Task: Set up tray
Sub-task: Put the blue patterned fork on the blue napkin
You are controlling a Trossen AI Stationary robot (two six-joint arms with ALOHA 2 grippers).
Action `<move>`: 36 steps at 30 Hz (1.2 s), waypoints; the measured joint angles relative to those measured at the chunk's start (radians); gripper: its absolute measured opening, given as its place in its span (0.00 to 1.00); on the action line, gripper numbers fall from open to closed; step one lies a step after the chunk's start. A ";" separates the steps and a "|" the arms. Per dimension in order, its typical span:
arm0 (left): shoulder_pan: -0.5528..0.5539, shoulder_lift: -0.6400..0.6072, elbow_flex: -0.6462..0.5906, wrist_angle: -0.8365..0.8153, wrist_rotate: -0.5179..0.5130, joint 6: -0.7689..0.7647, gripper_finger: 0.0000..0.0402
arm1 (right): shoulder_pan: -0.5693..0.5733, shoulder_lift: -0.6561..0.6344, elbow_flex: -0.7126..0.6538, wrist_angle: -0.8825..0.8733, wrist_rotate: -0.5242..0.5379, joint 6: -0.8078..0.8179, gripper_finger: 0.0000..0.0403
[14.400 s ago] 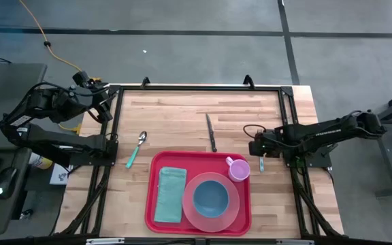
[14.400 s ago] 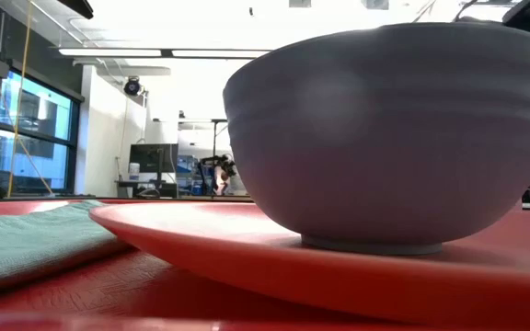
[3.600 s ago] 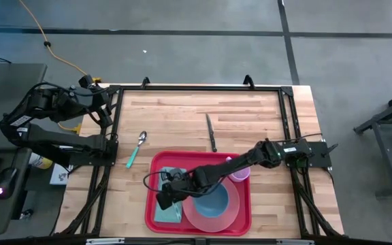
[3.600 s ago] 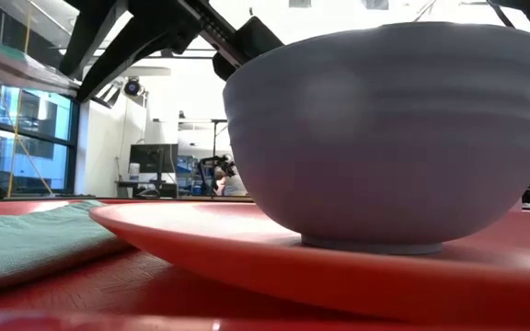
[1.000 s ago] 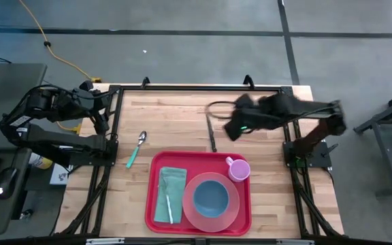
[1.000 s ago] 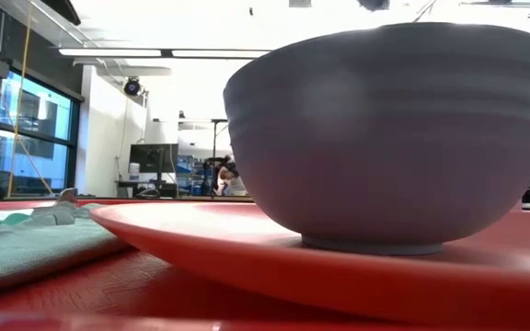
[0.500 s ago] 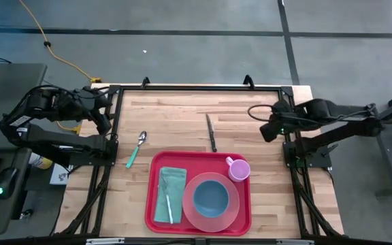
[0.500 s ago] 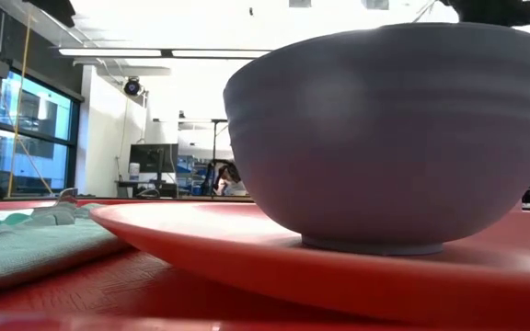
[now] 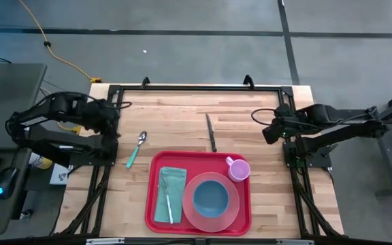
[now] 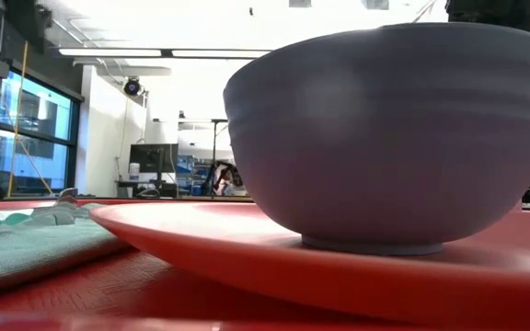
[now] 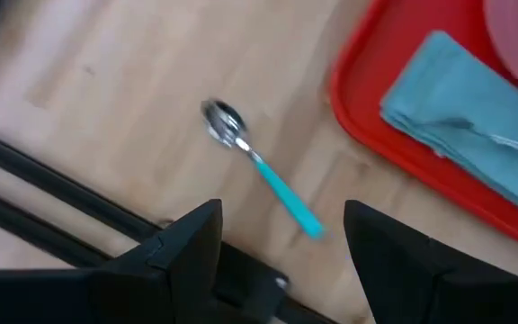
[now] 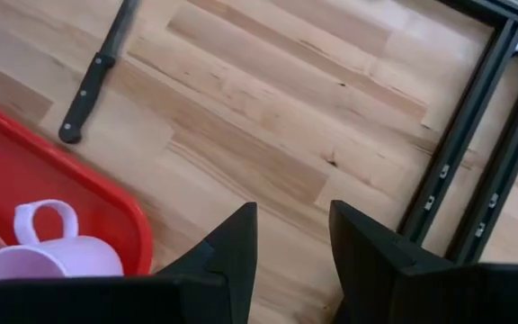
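The red tray (image 9: 243, 211) lies at the table's near middle. On it lie a teal napkin (image 9: 171, 185) with a fork (image 9: 168, 208) on top, a pink plate (image 9: 231, 212) bearing a blue bowl (image 9: 211, 196), and a pink mug (image 9: 237, 169). A teal-handled spoon (image 9: 136, 148) and a black-handled knife (image 9: 211, 132) lie on the wood beyond the tray. My left gripper (image 9: 111, 117) hovers open at the table's left edge, with the spoon (image 11: 257, 169) ahead of its fingers. My right gripper (image 9: 267, 130) hangs open near the right edge, away from the mug (image 12: 57, 255) and knife (image 12: 97, 72).
A black frame (image 9: 196, 88) runs around the tabletop; its rails show close to both grippers (image 12: 475, 171). Bare wood lies between the tray's far rim and the far rail. In the low view the bowl (image 10: 394, 138) and plate (image 10: 247, 253) fill the picture.
My right gripper has risen near the table's right edge and now holds there. My left gripper has moved from the far left corner toward the spoon, coming in over the left rail. The fork has moved from the wood by the mug onto the napkin; the other things on the table and tray have stayed put.
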 joint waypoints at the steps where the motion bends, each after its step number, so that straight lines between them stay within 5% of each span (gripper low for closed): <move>1: 0.000 -0.025 -0.016 0.000 0.024 -0.017 0.66 | -0.003 0.000 0.000 0.000 0.000 0.000 0.29; 13: 0.001 -0.401 -0.087 0.127 0.027 -0.272 0.66 | -0.116 -0.011 0.000 0.032 0.011 -0.214 0.29; 22: 0.000 -0.327 -0.303 0.533 0.252 -0.302 0.66 | -0.201 -0.013 0.000 0.129 0.012 -0.480 0.29; 28: -0.061 -0.297 -0.253 0.715 0.208 -0.307 0.66 | -0.248 -0.016 0.000 0.136 0.000 -0.596 0.29; 36: -0.364 -0.198 -0.226 0.932 0.003 -0.359 0.66 | -0.315 -0.016 0.000 0.142 -0.013 -0.695 0.29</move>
